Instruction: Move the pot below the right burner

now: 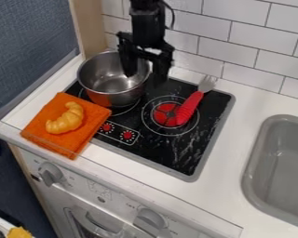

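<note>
Gripper [145, 76]: at R side of pot [111, 79], fingers apart, straddling rim; one inside, other outside. Pot: upright on L burner [128, 110], at rear L of cooktop [176, 158]. Status: prob. early stage; approach apparently done, transfer not. Remaining: close on wall, verify grip, lift or slide pot toward front R, set down below R burner [163, 115], release, back off.

Adj. items: utensil [187, 109] w/ red handle, laid across R burner, metal head toward rear edge. Orange cloth [36, 125] at front L, near pot, w/ croissant [65, 120] on top. Red knobs [127, 135] on panel in front of L burner. Sink [251, 172] at far R, off cooktop.

Caution: utensil handle likely in way of direct diag. path; lift over or route in front. If routed in front, watch cloth & keep pot level. Check for tilt, b/c of one-sided hold on rim.
</note>
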`<state>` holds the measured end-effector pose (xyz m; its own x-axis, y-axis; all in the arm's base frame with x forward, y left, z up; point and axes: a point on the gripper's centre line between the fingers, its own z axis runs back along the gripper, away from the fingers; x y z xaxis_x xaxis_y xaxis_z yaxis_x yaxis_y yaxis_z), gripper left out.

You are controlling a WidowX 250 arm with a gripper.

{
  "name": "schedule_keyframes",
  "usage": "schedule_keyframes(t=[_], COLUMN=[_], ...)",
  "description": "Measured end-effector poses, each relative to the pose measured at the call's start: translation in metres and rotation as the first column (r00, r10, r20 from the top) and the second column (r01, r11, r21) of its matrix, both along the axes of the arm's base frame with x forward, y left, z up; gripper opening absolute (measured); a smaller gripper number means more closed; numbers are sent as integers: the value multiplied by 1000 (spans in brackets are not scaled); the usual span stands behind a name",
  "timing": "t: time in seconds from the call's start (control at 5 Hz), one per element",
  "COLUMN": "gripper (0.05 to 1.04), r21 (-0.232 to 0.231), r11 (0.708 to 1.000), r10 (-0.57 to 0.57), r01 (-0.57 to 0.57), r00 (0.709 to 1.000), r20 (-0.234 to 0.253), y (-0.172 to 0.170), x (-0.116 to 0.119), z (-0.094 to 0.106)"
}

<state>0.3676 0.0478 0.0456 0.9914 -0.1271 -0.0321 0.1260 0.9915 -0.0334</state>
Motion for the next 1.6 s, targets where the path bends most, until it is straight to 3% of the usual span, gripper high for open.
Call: schedule_keyframes(t=[0.4,0.6,0.8,1.0,1.2,1.4,1.6], gripper=[370,170,100,91,83,82,82], r21=[7,7,6,-27,-85,-117,-137], r11=[1000,1000,1000,997,977,951,916], r10=[-14,-20,-19,-69,-178,-256,-357], r01=[14,20,19,71,196,286,378], r00=[1000,1000,1000,994,968,941,922], r20=[-21,-23,-10,80,178,223,152], y=[-7,-10,-10,-27,-75,-106,-140], x=[2,2,3,-5,-28,-63,-99], z=[-10,-10,-8,18,55,71,56])
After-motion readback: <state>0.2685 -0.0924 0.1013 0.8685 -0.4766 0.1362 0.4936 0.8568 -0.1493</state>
